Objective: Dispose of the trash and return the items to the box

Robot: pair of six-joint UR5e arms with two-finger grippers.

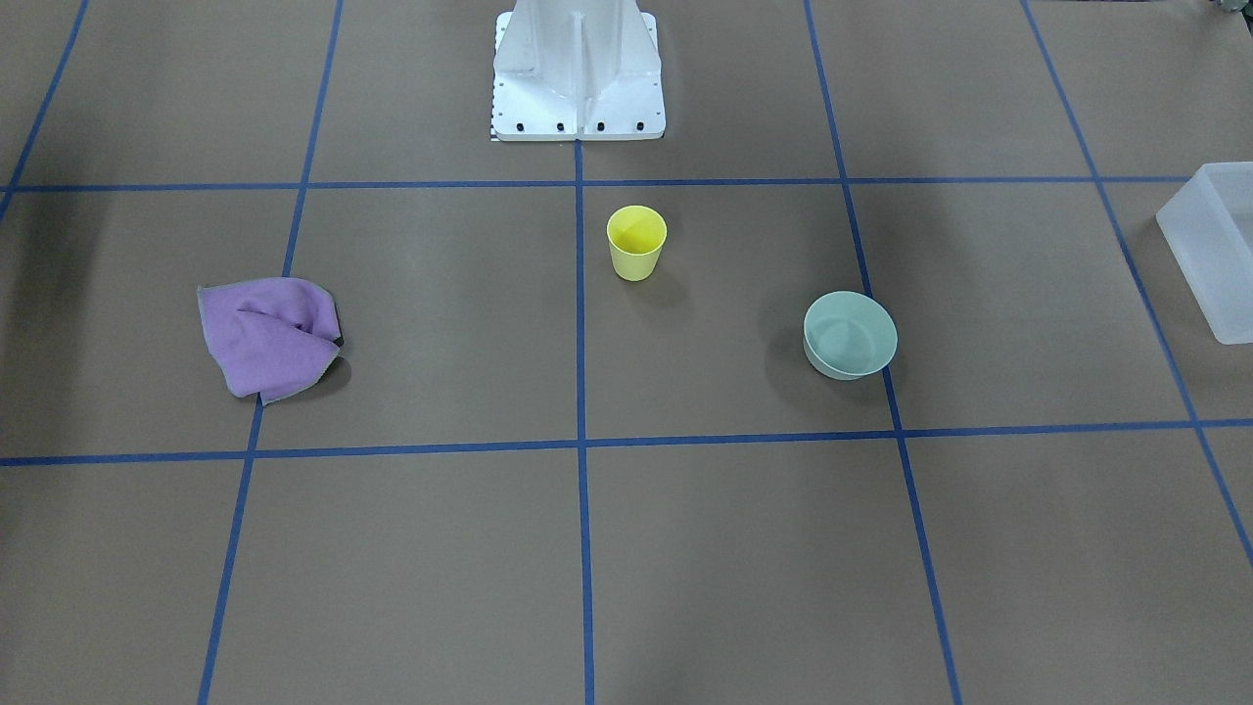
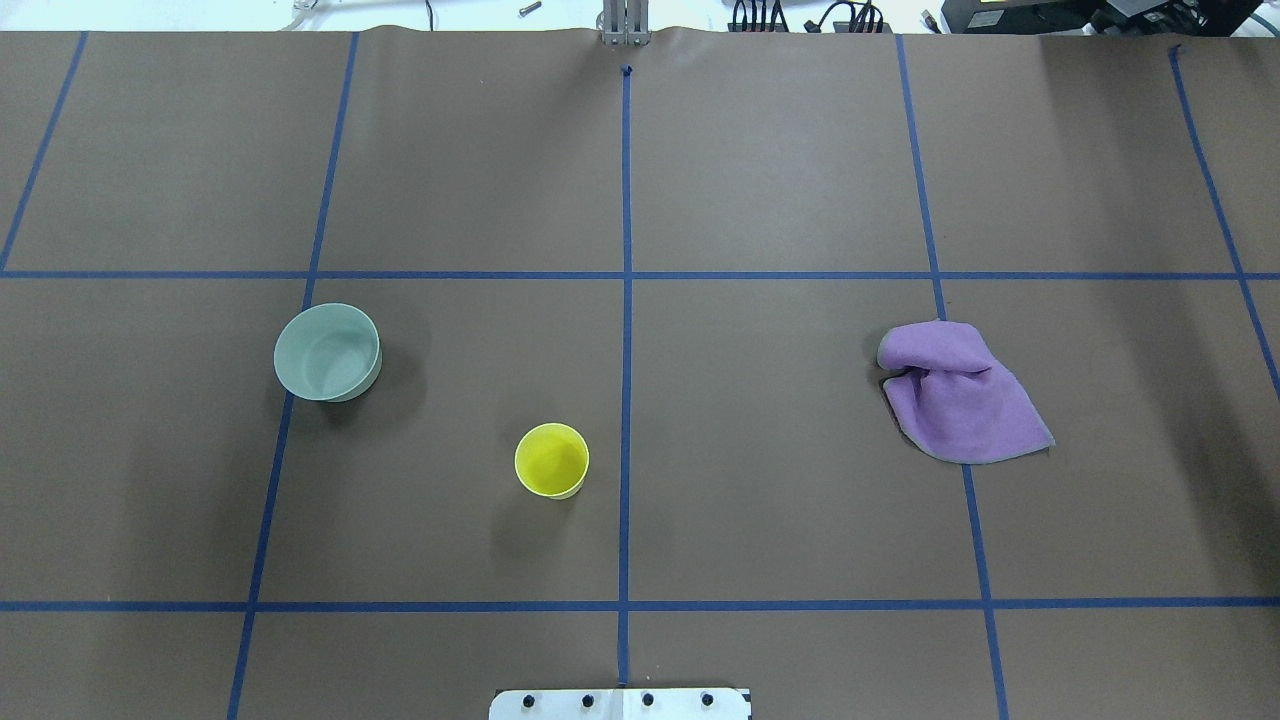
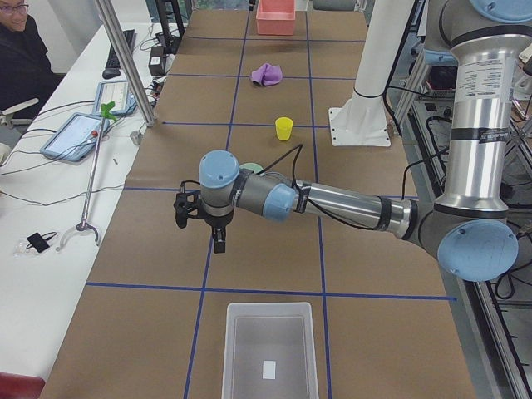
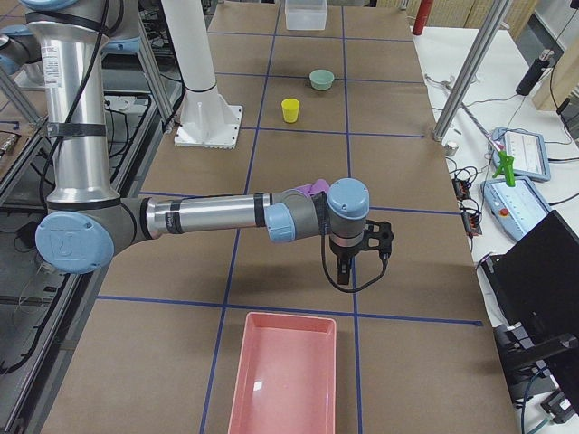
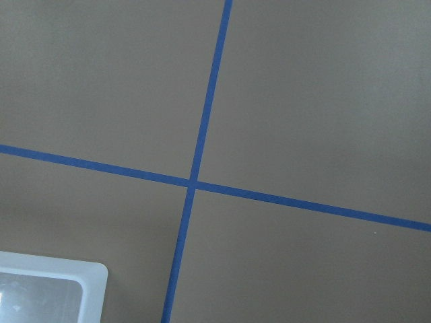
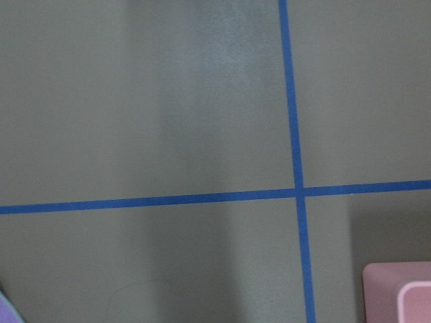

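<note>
The pale mint-green bowl [image 1: 850, 336] [image 2: 327, 352] stands upright on the brown table, and my left arm partly hides it in the exterior left view [image 3: 252, 168]. The translucent box [image 1: 1214, 245] [image 3: 270, 353] sits at the table's end on my left; its corner shows in the left wrist view [image 5: 40, 296]. My left gripper [image 3: 199, 231] hangs above the table between bowl and box. My right gripper [image 4: 362, 260] hangs over bare table near the pink tray. Both show only in side views, and both are open. Neither visibly holds anything.
A yellow cup [image 1: 636, 242] [image 2: 551, 460] stands near the white pedestal [image 1: 578, 78]. A crumpled purple cloth [image 1: 272, 336] [image 2: 955, 395] lies on my right side. A pink tray [image 4: 285, 375] [image 6: 401, 296] sits at the table's right end. An operator [image 3: 21, 50] sits beside the table.
</note>
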